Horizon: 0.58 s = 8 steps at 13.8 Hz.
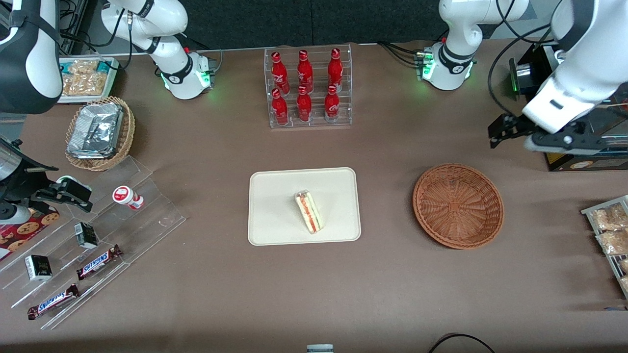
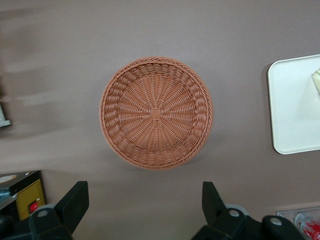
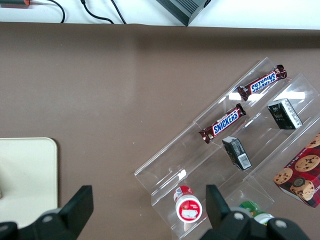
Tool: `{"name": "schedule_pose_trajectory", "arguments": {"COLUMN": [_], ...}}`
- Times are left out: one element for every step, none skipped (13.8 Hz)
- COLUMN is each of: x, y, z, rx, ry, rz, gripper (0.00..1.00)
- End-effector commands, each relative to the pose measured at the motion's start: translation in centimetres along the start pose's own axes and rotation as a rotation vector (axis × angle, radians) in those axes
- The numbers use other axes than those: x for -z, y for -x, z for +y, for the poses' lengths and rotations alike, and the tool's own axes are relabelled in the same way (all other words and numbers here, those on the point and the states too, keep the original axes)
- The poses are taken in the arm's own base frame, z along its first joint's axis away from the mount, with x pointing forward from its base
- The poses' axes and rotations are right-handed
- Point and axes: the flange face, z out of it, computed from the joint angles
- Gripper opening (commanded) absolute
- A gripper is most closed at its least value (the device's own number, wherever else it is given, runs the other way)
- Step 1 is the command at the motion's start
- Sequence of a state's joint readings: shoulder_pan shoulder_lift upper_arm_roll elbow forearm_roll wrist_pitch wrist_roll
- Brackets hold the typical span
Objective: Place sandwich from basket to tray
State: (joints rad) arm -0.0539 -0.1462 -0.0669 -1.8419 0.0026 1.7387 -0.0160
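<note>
The sandwich (image 1: 309,211), a pale wedge with red and green layers along its edge, lies on the cream tray (image 1: 274,196) in the middle of the table. The reddish-brown wicker basket (image 1: 458,205) (image 2: 156,112) sits beside the tray toward the working arm's end, with nothing in it. My gripper (image 1: 496,133) (image 2: 145,202) hangs high above the table, farther from the front camera than the basket, open and holding nothing. A corner of the tray (image 2: 292,107) and a sliver of the sandwich (image 2: 316,80) show in the left wrist view.
A clear rack of red bottles (image 1: 308,88) stands farther from the front camera than the tray. Stepped acrylic racks with Snickers bars (image 1: 98,261) and a tan basket of foil packets (image 1: 98,130) lie toward the parked arm's end. Snack packets (image 1: 608,225) and a dark box (image 1: 584,159) sit near the working arm.
</note>
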Motion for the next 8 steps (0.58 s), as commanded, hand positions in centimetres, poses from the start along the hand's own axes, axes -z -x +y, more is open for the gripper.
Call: {"name": "schedule_pose_trajectory", "arguments": {"x": [3.3,4.0,4.6,4.6,4.6,4.9,4.9,4.9], "y": [-1.3,-1.7,-1.9,-2.4,-2.7,-2.7,-2.7,-2.7], "z": [-1.0,-1.2,-1.4,-1.5,-1.5,-1.4,-1.5,-1.4], "rx": [0.003,0.008,0.012,0.017,0.022,0.02,0.022,0.019], "ry": [-0.003,-0.004,-0.003,-0.002,-0.001,-0.003,-0.009,-0.012], "rz": [0.001,0.006,0.005,-0.003,-0.014,-0.011,-0.011,-0.012], "gripper": [1.0,1.0,1.0,1.0,1.0,1.0,1.0,1.0]}}
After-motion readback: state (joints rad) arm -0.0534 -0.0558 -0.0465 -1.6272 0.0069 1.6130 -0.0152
